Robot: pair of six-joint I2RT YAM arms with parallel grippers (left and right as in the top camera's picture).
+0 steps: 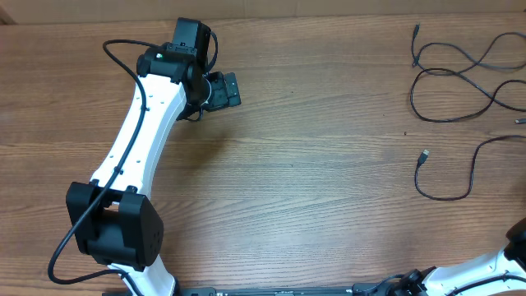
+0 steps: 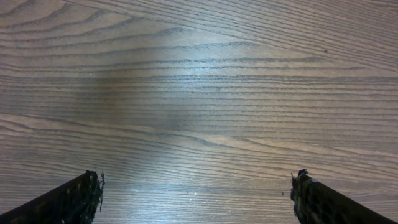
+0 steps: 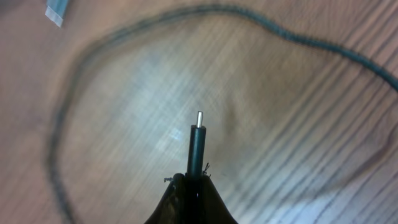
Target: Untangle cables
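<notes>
Several thin black cables lie at the table's right side: one winding loop (image 1: 448, 70) at the back and a curved one (image 1: 470, 177) whose plug (image 1: 424, 154) points to the back. My right gripper (image 3: 196, 177) is shut on a black cable plug (image 3: 197, 143) that sticks straight out past the fingertips, with its small metal tip showing. Beneath it a blurred cable loop (image 3: 81, 56) lies on the wood. In the overhead view the right gripper is out of frame. My left gripper (image 2: 196, 186) is open over bare wood at the far left (image 1: 233, 90), far from the cables.
The wooden table (image 1: 312, 164) stretches between the left arm (image 1: 140, 140) and the cables. A part of the right arm (image 1: 518, 238) shows at the lower right corner. A small cable plug (image 3: 55, 12) lies near the cable loop.
</notes>
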